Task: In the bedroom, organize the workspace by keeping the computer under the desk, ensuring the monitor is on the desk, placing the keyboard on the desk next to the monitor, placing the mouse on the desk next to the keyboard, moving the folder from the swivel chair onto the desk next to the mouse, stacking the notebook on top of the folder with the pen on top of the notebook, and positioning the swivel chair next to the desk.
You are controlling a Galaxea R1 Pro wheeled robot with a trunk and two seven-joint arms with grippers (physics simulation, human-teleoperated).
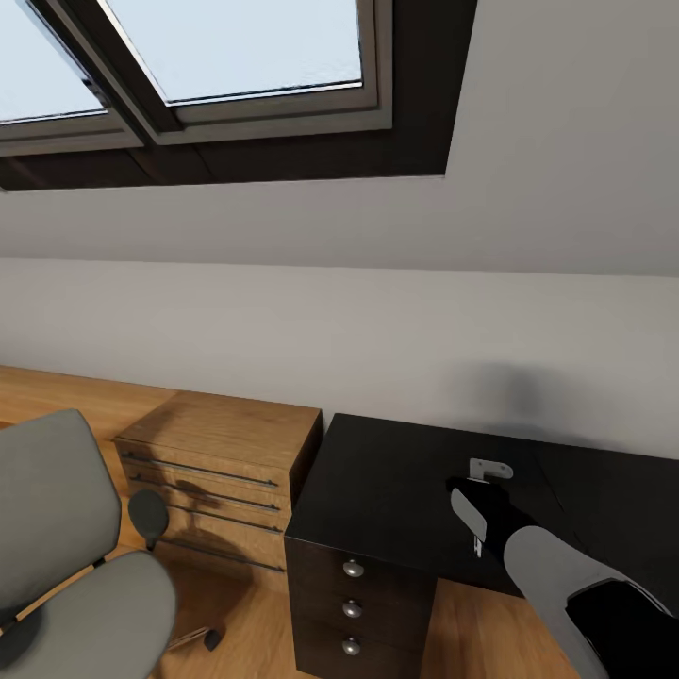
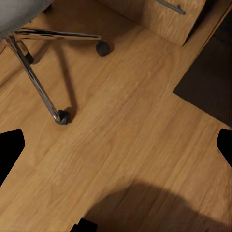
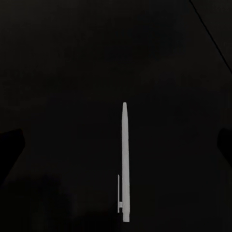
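The white pen (image 3: 124,164) lies flat on the desk's glossy black top (image 1: 377,471). My right gripper (image 3: 121,150) hovers above it, open, its dark fingertips (image 3: 10,150) wide apart on either side of the pen and not touching it. In the head view the right arm (image 1: 556,575) reaches over the desk from the lower right. The grey swivel chair (image 1: 57,528) stands at the lower left, apart from the desk. My left gripper (image 2: 116,150) is open over the wood floor, near the chair's chrome base (image 2: 38,87). Monitor, keyboard, mouse, folder, notebook and computer are out of view.
A light wooden dresser (image 1: 226,462) with bar handles stands between chair and desk, against the grey wall. The desk's dark drawer unit (image 1: 354,604) with round silver knobs faces me. Skylights (image 1: 236,47) sit in the sloped wall above.
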